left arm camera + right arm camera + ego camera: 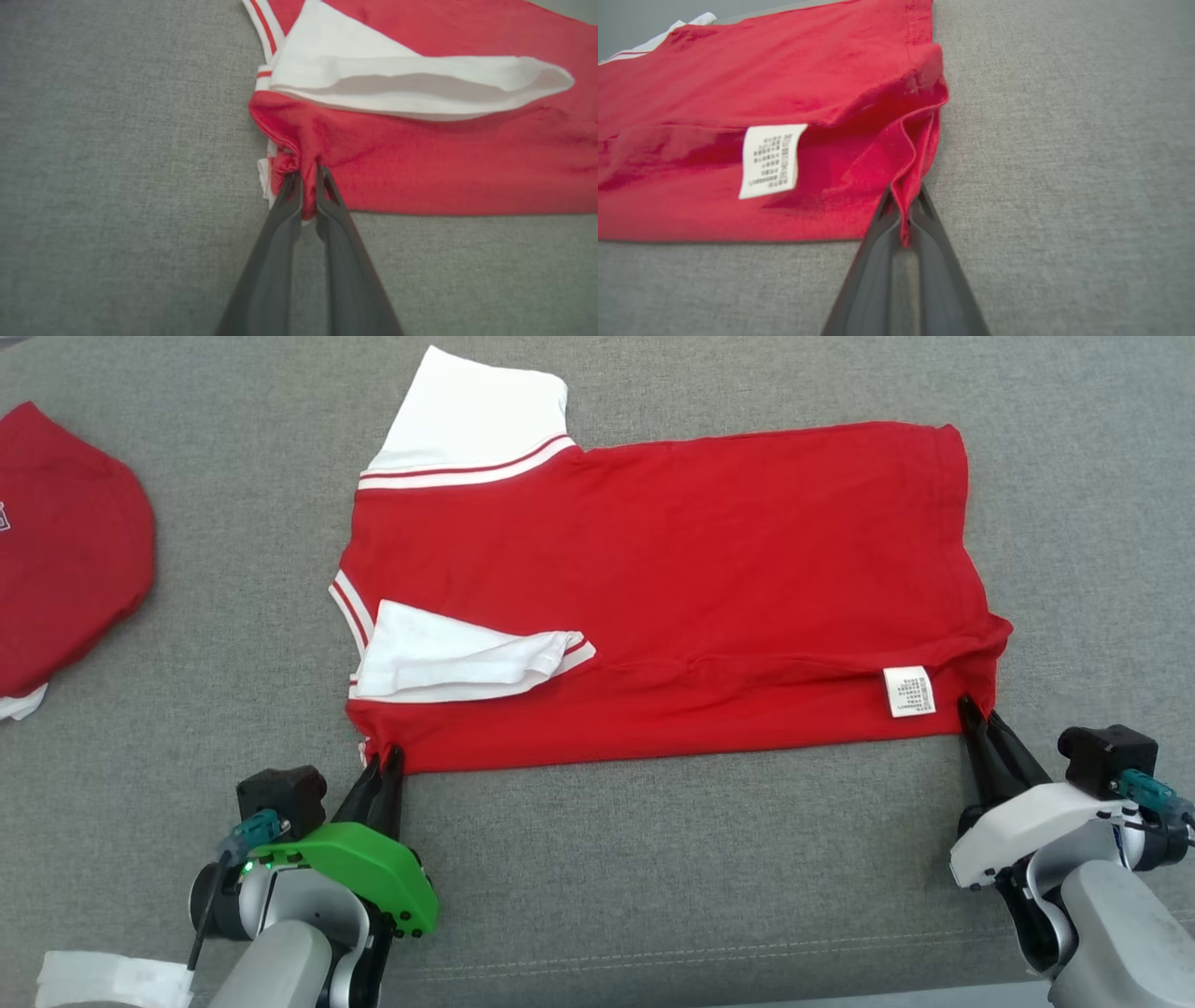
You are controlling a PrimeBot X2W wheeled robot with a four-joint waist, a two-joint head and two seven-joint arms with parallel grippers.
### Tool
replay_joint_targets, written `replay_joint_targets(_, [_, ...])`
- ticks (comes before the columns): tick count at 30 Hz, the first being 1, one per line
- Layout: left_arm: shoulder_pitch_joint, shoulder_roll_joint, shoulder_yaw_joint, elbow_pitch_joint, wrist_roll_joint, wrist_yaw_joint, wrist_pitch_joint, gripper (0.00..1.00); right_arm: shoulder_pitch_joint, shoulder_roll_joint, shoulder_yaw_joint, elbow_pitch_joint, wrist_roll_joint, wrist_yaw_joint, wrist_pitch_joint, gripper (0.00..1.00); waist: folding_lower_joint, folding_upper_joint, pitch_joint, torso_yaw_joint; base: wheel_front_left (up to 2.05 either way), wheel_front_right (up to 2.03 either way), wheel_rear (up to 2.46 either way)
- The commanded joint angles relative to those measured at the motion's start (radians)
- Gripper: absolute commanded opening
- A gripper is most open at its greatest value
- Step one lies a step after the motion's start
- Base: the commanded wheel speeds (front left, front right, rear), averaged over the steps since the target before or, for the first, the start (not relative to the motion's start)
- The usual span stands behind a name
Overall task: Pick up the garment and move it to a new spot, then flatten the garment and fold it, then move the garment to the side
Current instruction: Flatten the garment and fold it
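Corners of garment (pixel 653 569) hide inside clamped left gripper (pixel 385 756) and clamped right gripper (pixel 971 707); label (pixel 908 691) illegible.

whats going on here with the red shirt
A two-armed robot is working on a red short-sleeved shirt with white sleeves, laid flat on a grey fabric surface. Its left claw is shut on the near corner at the sleeve end, its right claw on the near hem corner. A second red garment lies off to the left.

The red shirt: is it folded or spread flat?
Partly folded: the shirt has its near edge turned over, label showing, one white sleeve lying on it.
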Motion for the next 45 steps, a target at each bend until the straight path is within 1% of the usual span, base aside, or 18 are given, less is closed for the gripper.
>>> replay_joint_targets(1, [0.034,0.016,0.003,0.005,-0.002,0.011,0.004,0.0,0.026,-0.009,-0.002,-0.003,0.01,-0.002,0.003,0.0,0.0,0.0,-0.002,0.0,0.0,0.0,0.0])
replay_joint_targets(4, [0.064,0.034,0.004,-0.036,-0.01,0.018,0.02,0.0,0.066,-0.017,-0.006,-0.044,0.036,-0.002,0.003,0.0,0.0,0.0,-0.008,0.002,0.0,0.0,0.0])
replay_joint_targets(6, [0.105,0.05,0.0,-0.084,-0.019,0.028,0.049,0.0,0.114,-0.028,-0.016,-0.088,0.054,-0.002,0.002,0.0,0.0,0.0,-0.014,0.003,0.0,0.0,0.0])
replay_joint_targets(12, [0.189,0.098,-0.007,-0.192,-0.03,0.056,0.12,0.0,0.231,-0.032,-0.056,-0.183,0.068,-0.002,0.046,0.0,0.0,0.0,-0.023,0.006,0.0,0.0,0.0])
replay_joint_targets(18, [0.274,0.125,-0.011,-0.293,-0.052,0.091,0.184,0.0,0.347,0.012,-0.102,-0.273,0.065,-0.002,0.113,0.0,0.0,0.0,-0.029,0.006,0.0,0.0,0.0])
replay_joint_targets(23, [0.298,0.141,-0.001,-0.358,-0.058,0.11,0.199,0.0,0.386,0.044,-0.131,-0.337,0.059,-0.002,0.137,0.0,0.0,0.0,-0.033,0.001,0.0,0.0,0.0])
replay_joint_targets(24, [0.286,0.146,0.003,-0.368,-0.056,0.114,0.2,0.31,0.383,0.051,-0.139,-0.348,0.059,-0.002,0.147,0.66,0.0,0.0,-0.033,-0.001,0.0,0.0,0.0])
replay_joint_targets(25, [0.274,0.145,0.005,-0.372,-0.053,0.111,0.197,0.76,0.376,0.052,-0.143,-0.357,0.059,-0.002,0.142,1.0,0.0,0.0,-0.034,-0.001,0.0,0.0,0.0])
replay_joint_targets(26, [0.263,0.141,0.009,-0.374,-0.057,0.107,0.19,1.0,0.369,0.051,-0.149,-0.36,0.056,-0.002,0.14,1.0,0.0,0.0,-0.035,-0.002,0.0,0.0,0.0])
replay_joint_targets(29, [0.247,0.139,0.008,-0.363,-0.054,0.101,0.186,1.0,0.355,0.056,-0.153,-0.368,0.06,-0.002,0.143,1.0,0.0,0.0,-0.038,-0.004,0.0,0.0,0.0])
replay_joint_targets(37, [0.227,0.14,0.048,-0.373,-0.032,0.138,0.124,1.0,0.335,0.055,-0.217,-0.403,0.062,-0.002,0.112,1.0,0.0,0.0,-0.044,-0.012,0.0,0.0,0.0])
replay_joint_targets(42, [0.179,0.16,0.078,-0.401,0.003,0.152,0.074,1.0,0.276,0.042,-0.266,-0.426,0.059,-0.002,0.107,1.0,0.0,0.0,-0.041,-0.019,0.0,0.0,0.0])
replay_joint_targets(45, [0.111,0.172,0.08,-0.414,0.028,0.141,0.07,1.0,0.216,0.023,-0.282,-0.428,0.064,-0.002,0.114,1.0,0.0,0.0,-0.031,-0.02,0.0,0.0,0.0])
